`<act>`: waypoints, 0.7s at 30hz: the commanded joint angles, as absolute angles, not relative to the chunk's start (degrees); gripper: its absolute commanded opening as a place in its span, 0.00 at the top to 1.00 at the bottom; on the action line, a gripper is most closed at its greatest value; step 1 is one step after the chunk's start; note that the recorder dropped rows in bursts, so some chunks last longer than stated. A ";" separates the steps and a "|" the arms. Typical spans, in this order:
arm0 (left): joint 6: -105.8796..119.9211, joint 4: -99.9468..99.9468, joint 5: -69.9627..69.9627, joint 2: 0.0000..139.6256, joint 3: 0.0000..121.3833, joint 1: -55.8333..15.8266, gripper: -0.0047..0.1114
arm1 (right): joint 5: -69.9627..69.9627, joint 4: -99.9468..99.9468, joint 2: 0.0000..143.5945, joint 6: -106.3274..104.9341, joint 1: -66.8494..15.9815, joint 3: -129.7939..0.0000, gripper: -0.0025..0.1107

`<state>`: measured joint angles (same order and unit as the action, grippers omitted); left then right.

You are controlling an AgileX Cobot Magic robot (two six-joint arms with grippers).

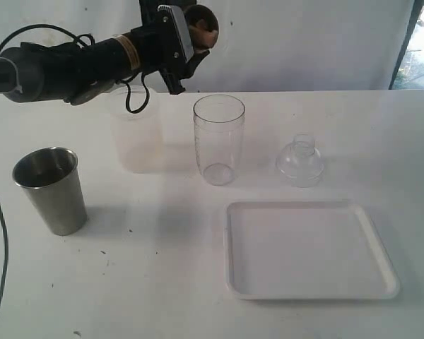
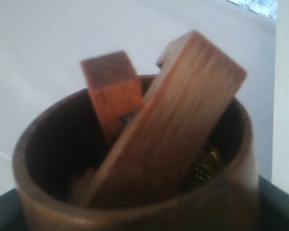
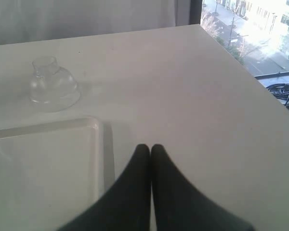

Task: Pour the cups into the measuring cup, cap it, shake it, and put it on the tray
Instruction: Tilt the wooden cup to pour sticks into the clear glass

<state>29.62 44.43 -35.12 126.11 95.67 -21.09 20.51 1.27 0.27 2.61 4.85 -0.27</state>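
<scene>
Left gripper (image 1: 186, 44) grips the copper-coloured cup (image 1: 202, 27), jaws spread wide, raised above and left of the measuring cup (image 1: 218, 138). Risk: the long wooden blocks (image 2: 183, 120) inside may miss or jam that narrow mouth and topple it.

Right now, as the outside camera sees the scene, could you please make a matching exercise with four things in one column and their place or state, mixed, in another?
Things:
1. copper-coloured cup
2. steel tumbler
3. measuring cup
4. dome lid

Place or state:
A. low and clear, beside the tray
B. tall and clear, upright in the middle
C. held up by the left gripper
D. shiny, standing far left

Pairs: 1-C, 2-D, 3-B, 4-A
</scene>
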 commanded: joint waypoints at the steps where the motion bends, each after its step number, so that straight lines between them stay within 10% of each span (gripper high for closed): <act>1: 30.95 47.11 -34.68 125.53 96.03 -21.27 0.96 | 20.07 1.47 0.00 2.80 4.69 0.00 0.98; 21: 33.27 57.44 -31.95 125.53 95.94 -21.27 0.96 | 20.07 1.47 0.00 2.80 4.69 0.00 0.98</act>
<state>33.50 57.65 -30.99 126.11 95.67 -21.09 20.51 1.27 0.27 2.61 4.85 -0.27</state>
